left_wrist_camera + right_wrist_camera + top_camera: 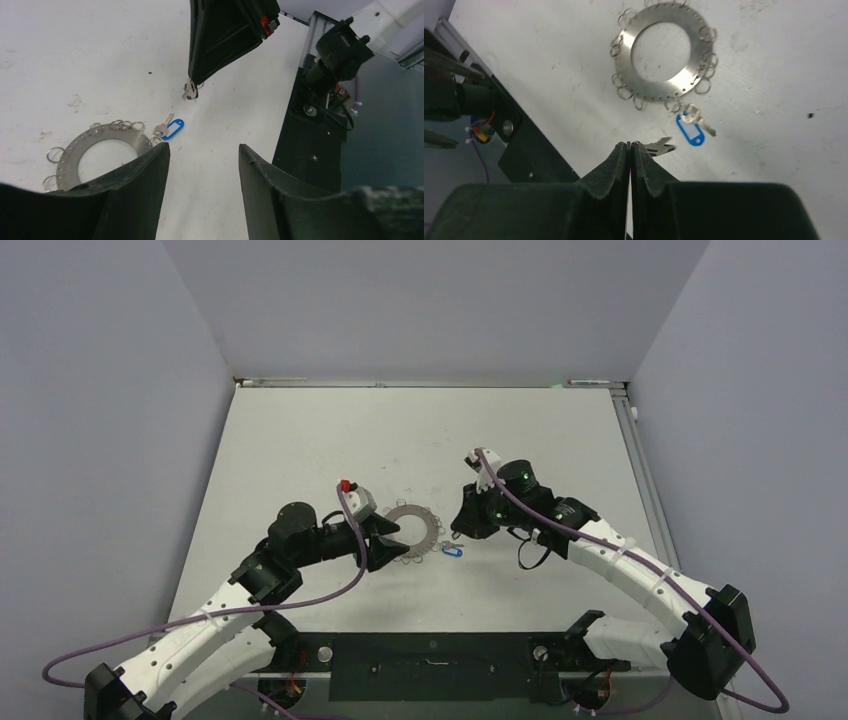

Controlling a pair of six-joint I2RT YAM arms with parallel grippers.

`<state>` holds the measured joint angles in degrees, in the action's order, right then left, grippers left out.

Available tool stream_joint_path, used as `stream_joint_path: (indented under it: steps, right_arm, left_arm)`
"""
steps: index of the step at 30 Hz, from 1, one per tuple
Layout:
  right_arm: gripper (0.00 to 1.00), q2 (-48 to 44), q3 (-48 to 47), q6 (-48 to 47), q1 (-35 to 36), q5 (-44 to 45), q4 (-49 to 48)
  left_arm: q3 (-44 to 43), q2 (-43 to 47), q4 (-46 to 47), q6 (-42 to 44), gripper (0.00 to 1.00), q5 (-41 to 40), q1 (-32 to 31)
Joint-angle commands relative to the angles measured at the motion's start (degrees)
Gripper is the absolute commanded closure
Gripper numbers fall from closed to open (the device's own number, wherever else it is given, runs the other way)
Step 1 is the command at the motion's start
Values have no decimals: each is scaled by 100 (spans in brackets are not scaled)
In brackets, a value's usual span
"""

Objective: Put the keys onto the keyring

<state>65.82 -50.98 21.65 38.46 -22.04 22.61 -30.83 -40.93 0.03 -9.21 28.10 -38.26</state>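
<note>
The keyring (433, 528) is a flat grey metal disc with a wide hole and small wire loops round its rim, lying mid-table; it also shows as the keyring (622, 56) and the keyring (70, 160). A blue-tagged key (689, 131) lies at the ring's near-right rim, touching a loop; whether it is linked I cannot tell. My right gripper (630, 144) is shut on a silver key (660, 146) whose blade pokes out beside the tips, hanging well above the table right of the ring. My left gripper (203, 150) is open over the ring's left edge, with only bare table between its fingers.
A black base bar (430, 650) runs along the near edge between the arm bases. An aluminium rail (634, 440) borders the table's right side. Grey walls close in the back and both sides.
</note>
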Motion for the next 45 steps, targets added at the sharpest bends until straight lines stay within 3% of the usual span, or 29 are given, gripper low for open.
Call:
stream_joint_path:
  steps: [1, 3, 12, 20, 23, 27, 31, 34, 37, 38, 40, 45]
  right_arm:
    - [95, -381, 103, 44, 553, -783, -478]
    - [95, -530, 142, 115, 815, -944, -660]
    - [95, -752, 357, 620, 1663, -1216, -1623]
    - [95, -568, 232, 610, 2081, -837, -1698]
    - [95, -566, 179, 623, 2081, -187, -1350]
    - [95, -589, 256, 808, 2079, 868, -872]
    - [95, -776, 757, 1249, 2086, 1512, -606]
    - [95, -962, 1289, 1682, 2082, 1707, -632]
    - [95, -1043, 1682, 2062, 2078, 2019, -670]
    - [95, -1045, 1774, 2144, 2064, 2142, -681]
    - [95, -990, 1984, 2180, 1899, 2186, -803]
    - [95, -506, 2445, 2012, 689, 1591, -1172]
  left_arm:
    - [123, -34, 543, 365, 49, 457, -385]
    - [277, -8, 816, 417, 44, 687, -477]
    - [612, 297, 1459, 404, 44, 1474, -549]
    - [680, 320, 1616, 263, 59, 1683, -602]
    - [596, 328, 1305, 415, 59, 1455, -598]
    - [496, 483, 649, 833, 52, 724, -599]
    - [353, 541, -91, 827, 43, -804, -697]
    - [209, 496, -424, 345, 35, -1923, -856]
    - [152, 421, -558, -198, 6, -2713, -987]
    - [126, 360, -624, -328, 2, -2951, -1039]
    - [96, 202, -691, -570, 4, -3270, -1160]
    - [209, -249, -427, -1178, 4, -4211, -1524]
